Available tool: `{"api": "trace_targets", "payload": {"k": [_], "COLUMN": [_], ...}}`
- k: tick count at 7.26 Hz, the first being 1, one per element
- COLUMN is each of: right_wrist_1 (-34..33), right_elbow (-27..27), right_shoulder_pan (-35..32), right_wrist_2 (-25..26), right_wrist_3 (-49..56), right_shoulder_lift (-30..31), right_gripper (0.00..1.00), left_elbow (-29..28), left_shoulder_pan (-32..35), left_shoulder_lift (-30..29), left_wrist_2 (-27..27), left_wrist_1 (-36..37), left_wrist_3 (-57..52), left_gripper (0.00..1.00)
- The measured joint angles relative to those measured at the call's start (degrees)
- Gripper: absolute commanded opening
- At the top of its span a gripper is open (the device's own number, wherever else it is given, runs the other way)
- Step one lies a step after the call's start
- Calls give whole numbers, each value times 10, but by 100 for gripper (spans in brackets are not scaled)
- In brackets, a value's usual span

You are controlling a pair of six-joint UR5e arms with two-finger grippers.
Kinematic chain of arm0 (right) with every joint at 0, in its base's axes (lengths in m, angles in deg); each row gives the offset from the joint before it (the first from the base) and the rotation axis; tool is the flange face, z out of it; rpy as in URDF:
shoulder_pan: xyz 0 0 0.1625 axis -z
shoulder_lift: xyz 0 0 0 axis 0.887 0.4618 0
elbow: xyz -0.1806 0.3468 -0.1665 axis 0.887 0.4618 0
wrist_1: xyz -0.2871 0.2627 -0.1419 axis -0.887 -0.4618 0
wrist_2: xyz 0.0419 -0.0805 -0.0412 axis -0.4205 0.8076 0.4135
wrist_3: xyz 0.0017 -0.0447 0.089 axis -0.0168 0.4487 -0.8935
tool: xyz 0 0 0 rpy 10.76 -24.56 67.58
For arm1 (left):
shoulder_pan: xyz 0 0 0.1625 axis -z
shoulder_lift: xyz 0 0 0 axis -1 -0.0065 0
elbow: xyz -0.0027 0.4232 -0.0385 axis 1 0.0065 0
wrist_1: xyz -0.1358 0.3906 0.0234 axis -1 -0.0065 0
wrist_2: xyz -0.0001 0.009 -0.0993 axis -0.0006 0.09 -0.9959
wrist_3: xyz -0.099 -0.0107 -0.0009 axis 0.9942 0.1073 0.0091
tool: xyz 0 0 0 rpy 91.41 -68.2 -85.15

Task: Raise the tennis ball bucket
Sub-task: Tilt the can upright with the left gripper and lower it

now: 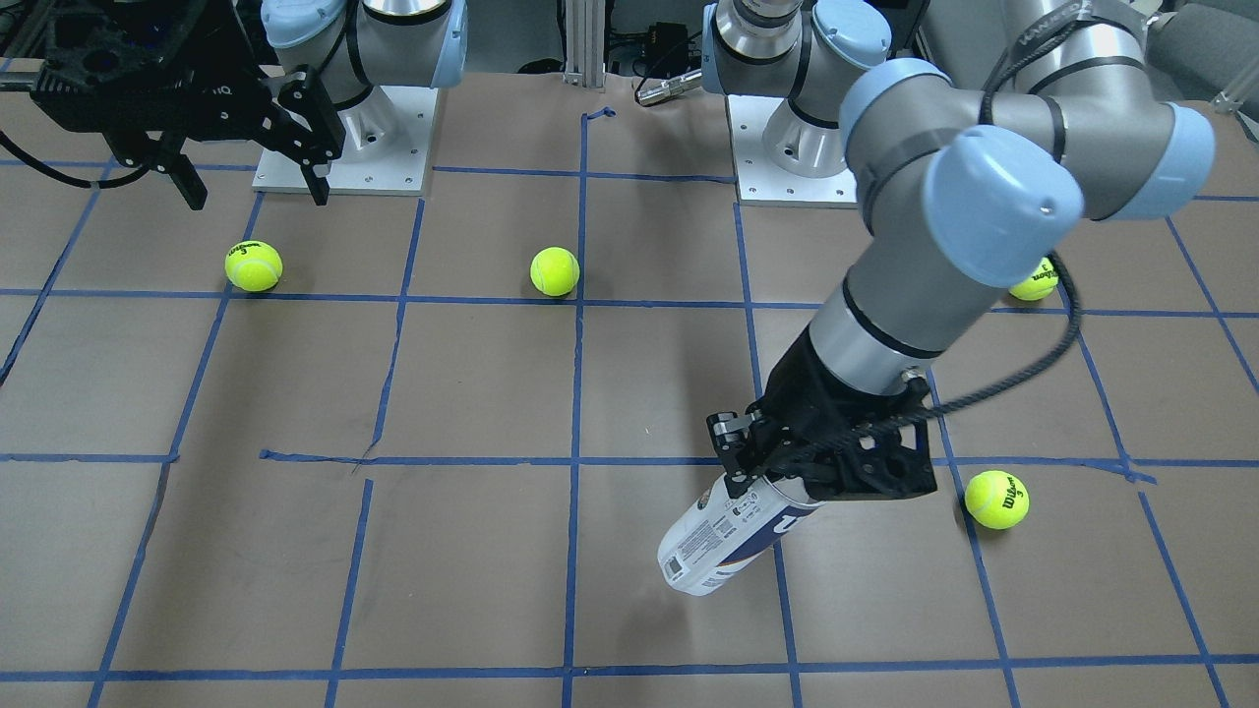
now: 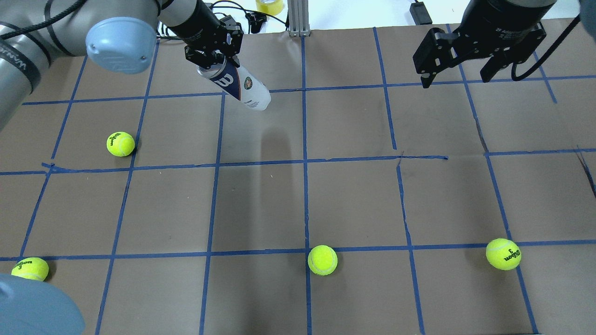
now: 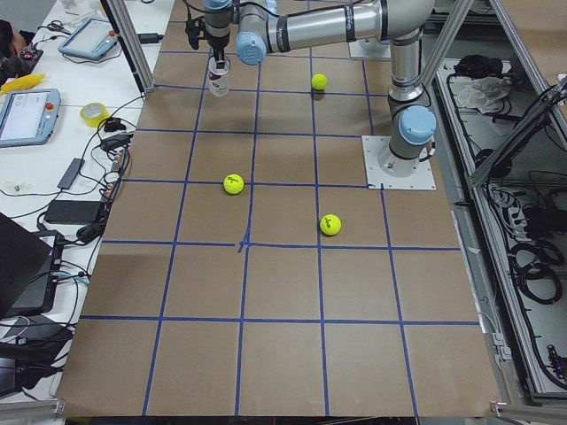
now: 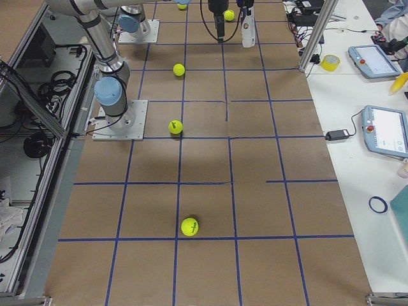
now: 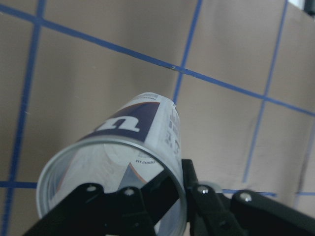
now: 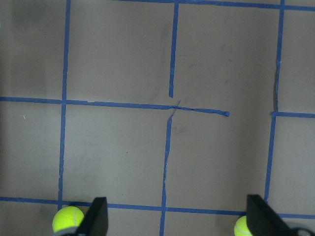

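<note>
Left hand (image 1: 759, 478) around tilted tennis ball bucket (image 1: 721, 538)

A wide table covered in brown paper (image 4: 255, 210) fills the scene, marked into squares by a grid of blue tape lines (image 4: 204, 238) and lit evenly, with only soft shadows. Along one long side runs a white workbench (image 4: 347, 95) carrying two grey tablet-like handheld control units with screens (image 4: 387, 131), a roll of yellow tape (image 4: 330, 62), a thin blue ring (image 4: 378, 204) and loose black cables, with a slanted aluminium frame post (image 4: 316, 32) standing at its edge. Along the opposite side a metal-framed trough (image 4: 38, 127) holds coiled black cables.
</note>
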Motion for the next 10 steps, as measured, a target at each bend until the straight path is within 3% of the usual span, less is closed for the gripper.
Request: {"api": "trace_targets", "payload": {"k": [3,7,8,10], "right_wrist_1": [0,0,-1,-1], "right_elbow": [0,-1,-1,-1], "right_shoulder_pan": [0,0,0,0], "right_wrist_2": [0,-1,-2,-3], "right_wrist_3": [0,0,0,0], "right_shoulder_lift": [0,0,0,-1], "right_gripper": [100,100,100,100], "left_elbow": [-12,-11,-10,-10], "left_shoulder_pan": [42,63,66,68], "left_shoulder_lift": [-23,-43,-45,-48], "left_wrist_2": [88,102,102,102], "left_wrist_1": [-42,-58,-58,-59], "left_wrist_3": [-145,-171,-172,-172], "left_gripper": [0,0,38,57]}}
